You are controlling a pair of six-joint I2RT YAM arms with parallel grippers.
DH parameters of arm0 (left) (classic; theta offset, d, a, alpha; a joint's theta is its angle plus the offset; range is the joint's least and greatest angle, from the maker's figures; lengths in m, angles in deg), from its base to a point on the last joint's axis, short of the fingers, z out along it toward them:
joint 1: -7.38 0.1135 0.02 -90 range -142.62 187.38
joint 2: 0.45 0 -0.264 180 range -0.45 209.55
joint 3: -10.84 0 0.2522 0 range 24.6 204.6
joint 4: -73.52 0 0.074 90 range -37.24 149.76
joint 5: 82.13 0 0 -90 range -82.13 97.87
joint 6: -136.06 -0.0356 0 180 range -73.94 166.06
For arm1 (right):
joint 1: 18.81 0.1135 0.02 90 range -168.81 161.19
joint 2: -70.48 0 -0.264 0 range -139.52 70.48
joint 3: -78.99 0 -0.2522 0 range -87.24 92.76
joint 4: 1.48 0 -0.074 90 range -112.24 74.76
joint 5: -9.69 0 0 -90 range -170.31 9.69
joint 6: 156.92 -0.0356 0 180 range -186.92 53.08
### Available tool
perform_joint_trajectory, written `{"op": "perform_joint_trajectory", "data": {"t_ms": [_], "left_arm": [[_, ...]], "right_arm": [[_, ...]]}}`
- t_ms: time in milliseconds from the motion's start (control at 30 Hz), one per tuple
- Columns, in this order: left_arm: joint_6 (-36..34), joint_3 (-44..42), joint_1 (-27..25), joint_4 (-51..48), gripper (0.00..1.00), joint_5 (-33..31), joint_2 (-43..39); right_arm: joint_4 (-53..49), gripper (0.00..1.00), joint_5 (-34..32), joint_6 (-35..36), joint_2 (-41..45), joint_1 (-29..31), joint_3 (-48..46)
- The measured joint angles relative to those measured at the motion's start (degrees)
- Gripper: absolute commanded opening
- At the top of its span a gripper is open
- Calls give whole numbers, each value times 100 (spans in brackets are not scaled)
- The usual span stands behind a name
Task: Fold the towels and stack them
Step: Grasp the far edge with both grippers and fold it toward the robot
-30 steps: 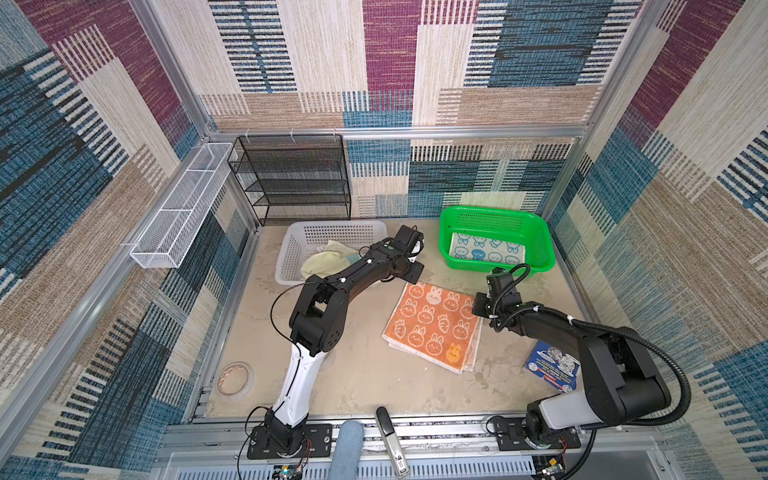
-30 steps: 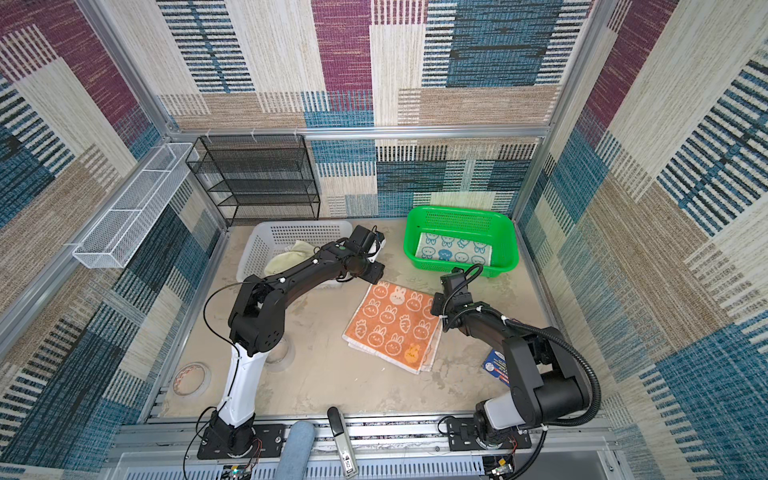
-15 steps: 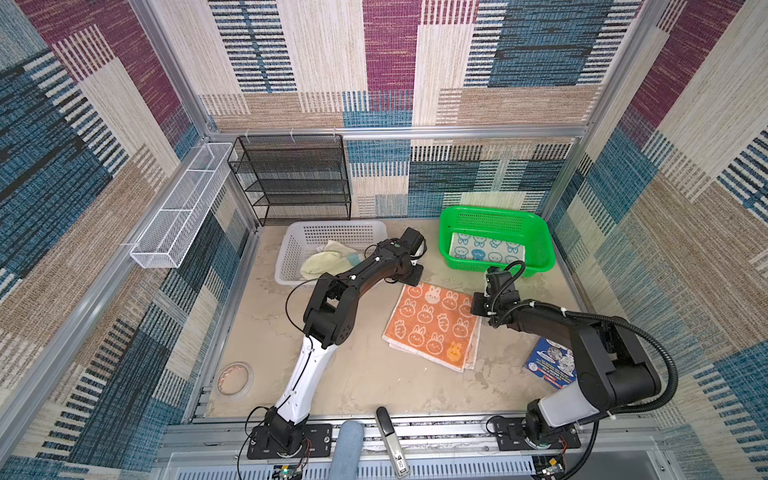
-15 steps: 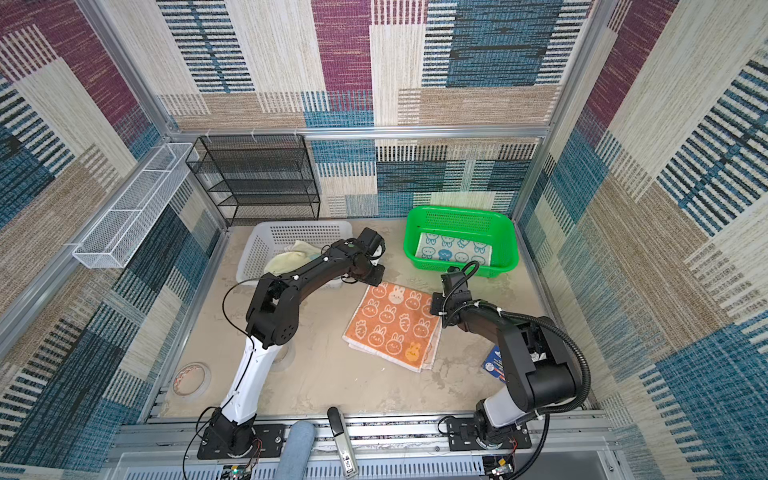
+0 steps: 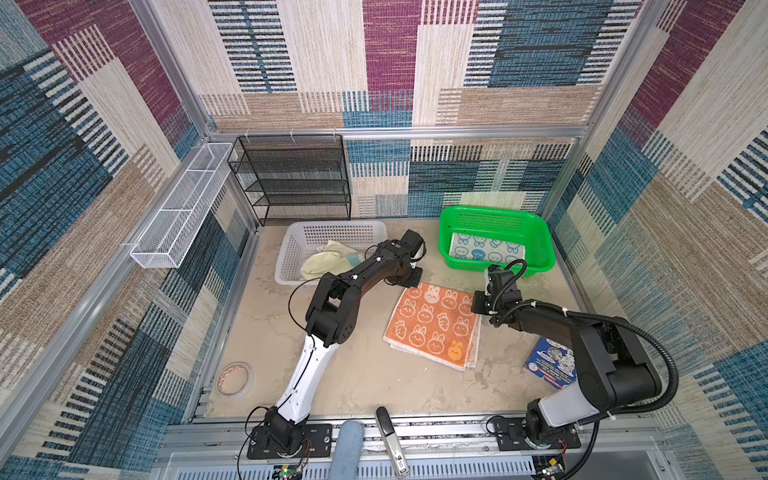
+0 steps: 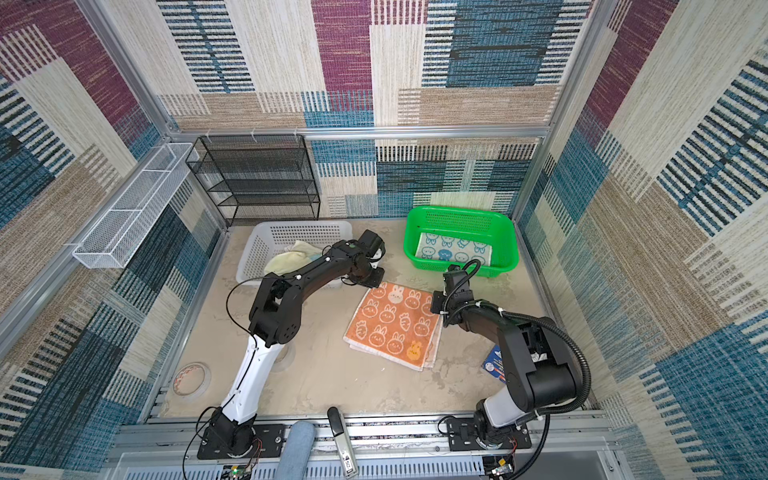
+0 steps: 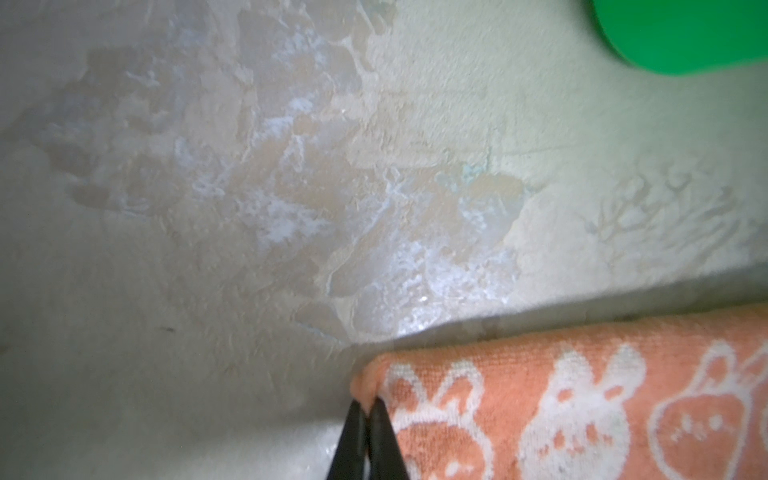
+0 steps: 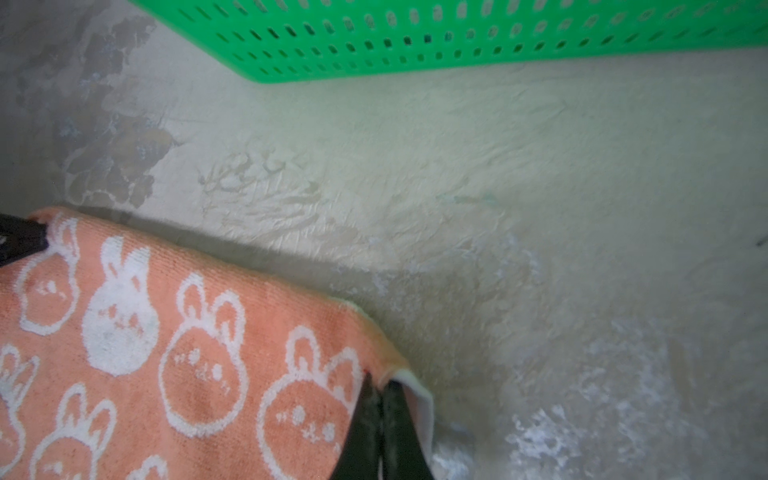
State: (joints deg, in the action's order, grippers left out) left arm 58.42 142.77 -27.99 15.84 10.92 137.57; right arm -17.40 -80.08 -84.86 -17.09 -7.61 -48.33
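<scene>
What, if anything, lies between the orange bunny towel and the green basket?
Nothing visible does. The left tool and right tool are each shut on a far corner of the orange towel. Only a bare strip of table separates that edge from the green basket, where a blue-bunny towel lies.

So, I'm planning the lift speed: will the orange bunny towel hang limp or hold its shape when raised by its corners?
Probably limp: the orange towel is thin terry lying flat, so its middle should sag between the left hand and right hand pinching two corners. The looped pile should resist slipping, though layered edges may fall open.
</scene>
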Motion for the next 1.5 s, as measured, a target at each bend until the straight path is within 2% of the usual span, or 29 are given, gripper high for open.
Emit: {"op": "perform_joint_trajectory", "data": {"t_ms": [167,600,800,1033,1233,1500], "left_arm": [[-24,-435,-4,341,0,-157,-472],[-258,-1915,17,2197,0,-616,-1799],[-271,-2894,37,2876,0,-588,-2498],[-269,-3901,26,3390,0,-404,-3071],[-258,-4601,20,3585,0,-105,-3508],[-157,-5302,-39,3698,0,35,-3919]], "right_arm": [[140,0,280,63,140,-184,-20],[431,0,1051,323,527,-592,195],[391,0,1665,361,929,-603,-11],[122,0,2389,168,1659,-603,-800],[-245,0,2664,46,2251,-601,-1174],[-518,0,2914,-197,2594,-439,-1631]]}}
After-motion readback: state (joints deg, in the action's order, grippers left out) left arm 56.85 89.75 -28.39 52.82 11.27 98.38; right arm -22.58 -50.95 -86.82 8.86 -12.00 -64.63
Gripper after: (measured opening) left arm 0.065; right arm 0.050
